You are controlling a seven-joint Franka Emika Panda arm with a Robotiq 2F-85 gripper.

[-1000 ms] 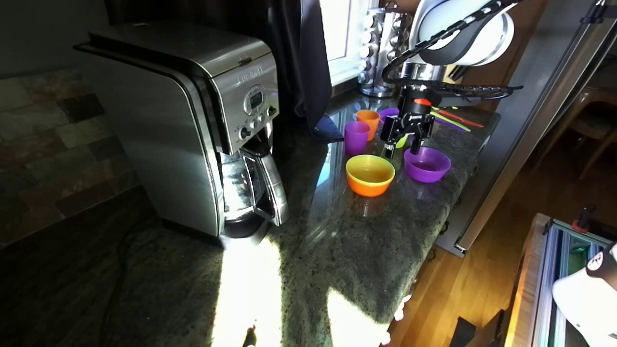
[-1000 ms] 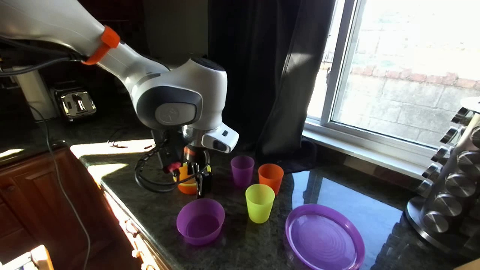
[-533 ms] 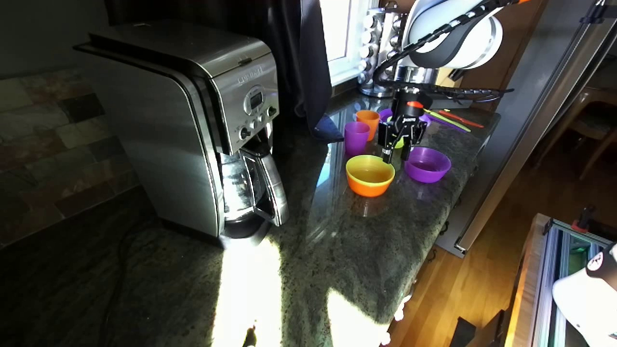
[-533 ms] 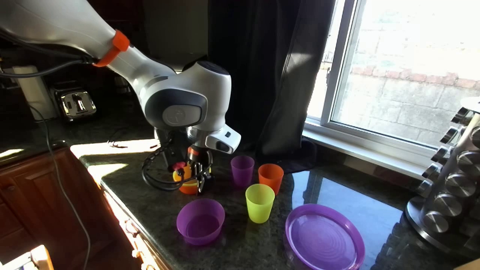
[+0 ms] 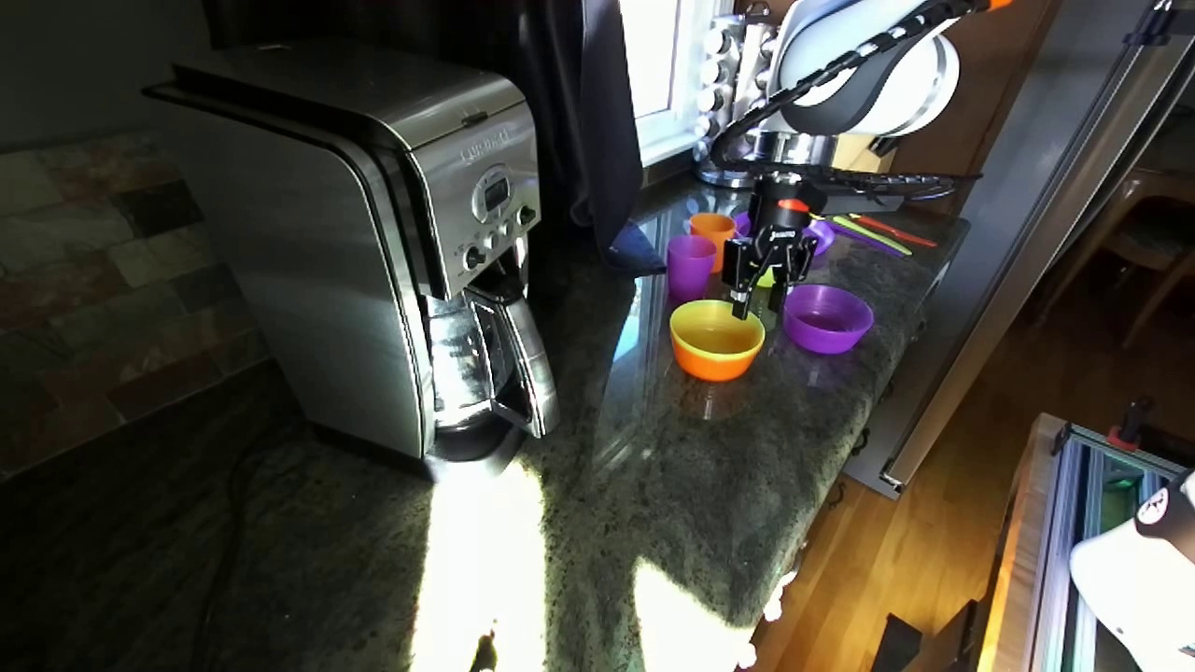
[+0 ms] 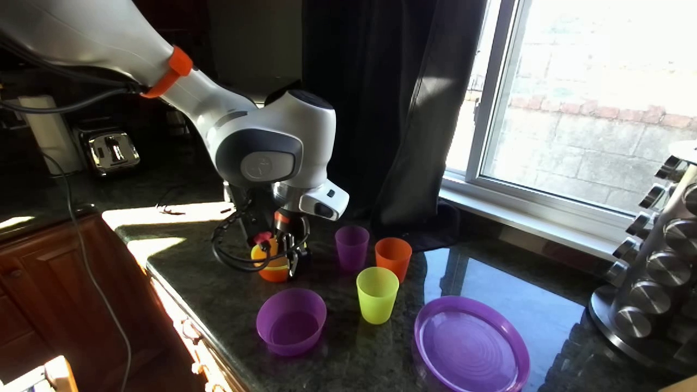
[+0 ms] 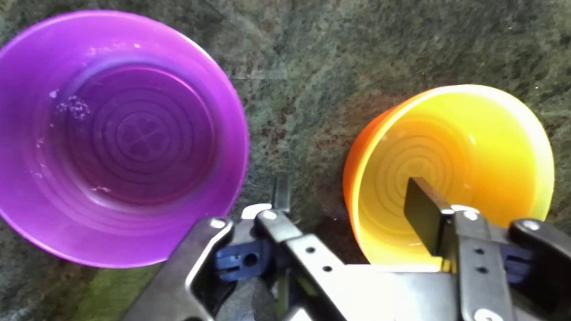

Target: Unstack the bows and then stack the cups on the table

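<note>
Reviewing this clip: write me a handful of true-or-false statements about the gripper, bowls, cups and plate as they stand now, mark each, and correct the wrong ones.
1. The gripper is open. True.
2. The yellow-green bowl sits inside the orange bowl. True.
3. All three bowls are in one stack. False: the purple bowl stands apart on the table.
4. The cups are nested together. False: the purple cup, orange cup and yellow-green cup each stand upright on their own.
5. In an exterior view, the yellow-green cup partly hides the orange cup. True.
6. The large round plate is orange. False: the plate is purple.
</note>
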